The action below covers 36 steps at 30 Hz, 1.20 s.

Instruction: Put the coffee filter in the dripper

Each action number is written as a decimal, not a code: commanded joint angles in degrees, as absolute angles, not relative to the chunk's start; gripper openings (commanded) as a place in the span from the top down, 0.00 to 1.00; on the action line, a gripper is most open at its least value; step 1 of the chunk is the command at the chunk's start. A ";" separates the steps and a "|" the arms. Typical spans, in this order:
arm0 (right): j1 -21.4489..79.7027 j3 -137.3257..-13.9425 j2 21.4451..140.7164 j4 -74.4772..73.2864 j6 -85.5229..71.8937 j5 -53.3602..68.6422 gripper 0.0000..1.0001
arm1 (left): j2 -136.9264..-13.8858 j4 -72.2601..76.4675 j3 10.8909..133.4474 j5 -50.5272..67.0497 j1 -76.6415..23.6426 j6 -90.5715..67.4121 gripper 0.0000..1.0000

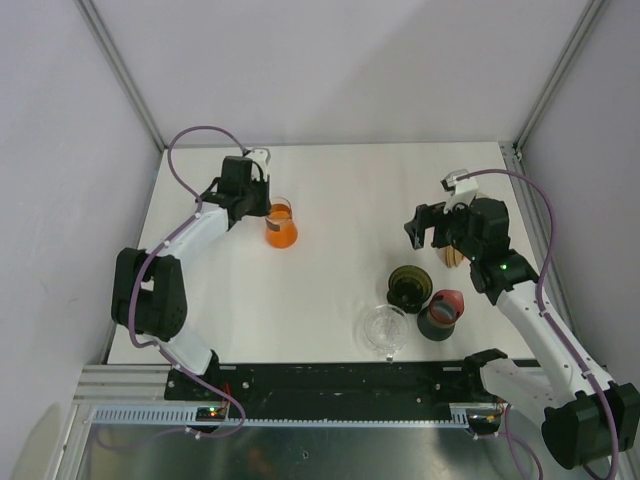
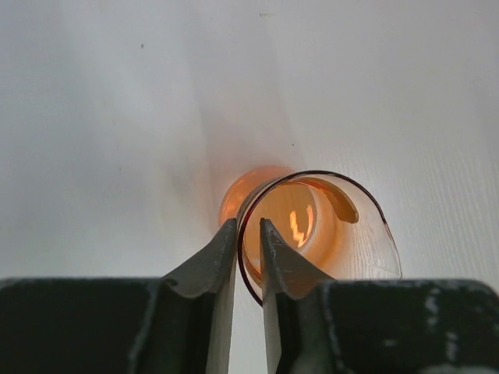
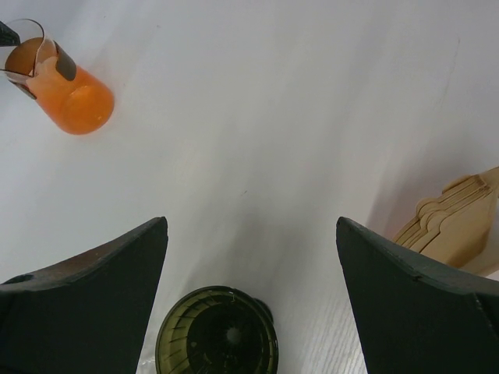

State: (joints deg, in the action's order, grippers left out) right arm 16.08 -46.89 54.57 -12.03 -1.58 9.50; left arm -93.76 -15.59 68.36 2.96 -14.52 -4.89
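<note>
Toward the right edge of the table [image 1: 350, 190], we see the stack of tan paper filters [image 3: 456, 222] standing on edge, partly hidden under our right arm in the top view. No filter sits in the dripper yet. The dripper [image 3: 218, 331], dark green and ribbed inside, stands upright closer to the near edge than the filters, with its mouth open and bare.

Our right gripper [image 3: 251, 226] hangs above the table with its jaws spread wide and nothing between them. From the wrist camera, the dripper lies below the gap and the filters lie just outside the right finger.

Near the front right corner a clear glass bowl [image 1: 386, 328] and a dark cup [image 1: 441, 313] with a red rim stand beside the dripper, the three close together.

Over toward the left edge, our left gripper [image 2: 248, 226] has its jaws pinched on the rim of an orange beaker [image 2: 312, 226], one finger inside the wall and one outside. The beaker stands well apart from the dripper.
</note>
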 commanded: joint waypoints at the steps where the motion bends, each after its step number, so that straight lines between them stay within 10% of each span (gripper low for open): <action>1: 16.70 -49.34 53.36 -11.54 -0.80 8.64 0.06 | -91.25 -13.98 68.76 3.14 -14.46 -3.32 0.78; 18: 16.96 -49.39 52.59 -12.81 -0.45 7.21 0.03 | -83.71 -14.40 72.97 7.54 -15.81 2.12 0.40; 36: 16.57 -50.78 52.41 -17.12 -1.29 2.09 0.00 | -85.94 -32.07 76.01 25.99 -42.83 8.20 0.20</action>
